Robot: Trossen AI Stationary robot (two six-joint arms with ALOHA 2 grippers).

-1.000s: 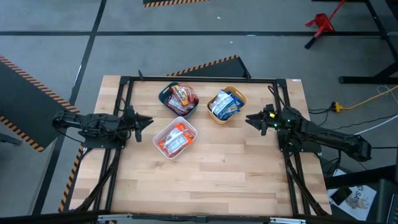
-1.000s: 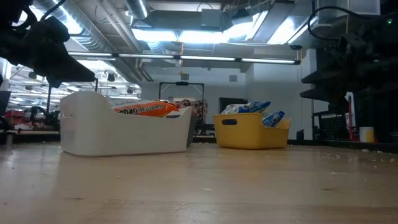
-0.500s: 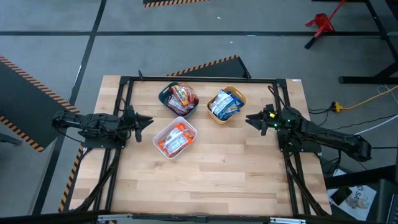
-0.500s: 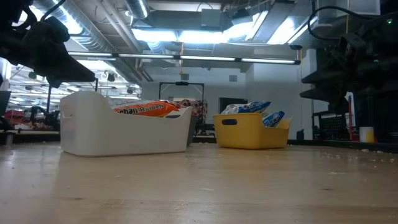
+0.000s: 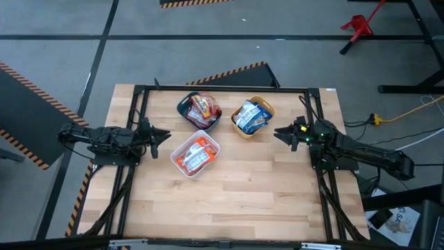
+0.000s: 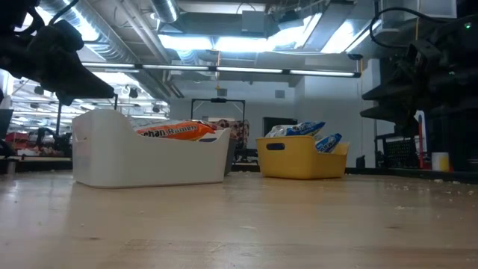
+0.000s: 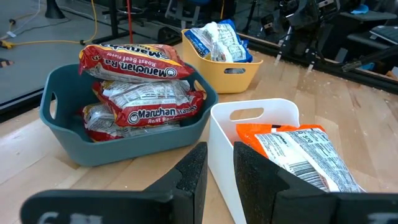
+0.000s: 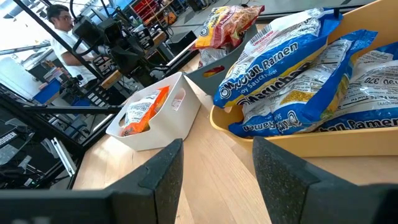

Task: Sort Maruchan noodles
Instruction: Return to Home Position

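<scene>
Three bins hold the Maruchan noodles. The teal bin (image 5: 199, 110) at the table's far middle holds dark red packets (image 7: 134, 93). The yellow bin (image 5: 252, 117) to its right holds blue-and-white packets (image 8: 292, 81). The white bin (image 5: 195, 153), nearer, holds orange-and-white packets (image 7: 298, 152). My left gripper (image 5: 164, 135) hovers at the table's left, just left of the white bin, its fingers a little apart and empty. My right gripper (image 5: 277, 132) hovers right of the yellow bin, open and empty.
Black frame rails run along the table's left, right and far sides (image 5: 222, 89). Bare wooden tabletop (image 5: 229, 194) lies between the bins and the near edge. A person (image 8: 59, 18) shows in the room beyond the table.
</scene>
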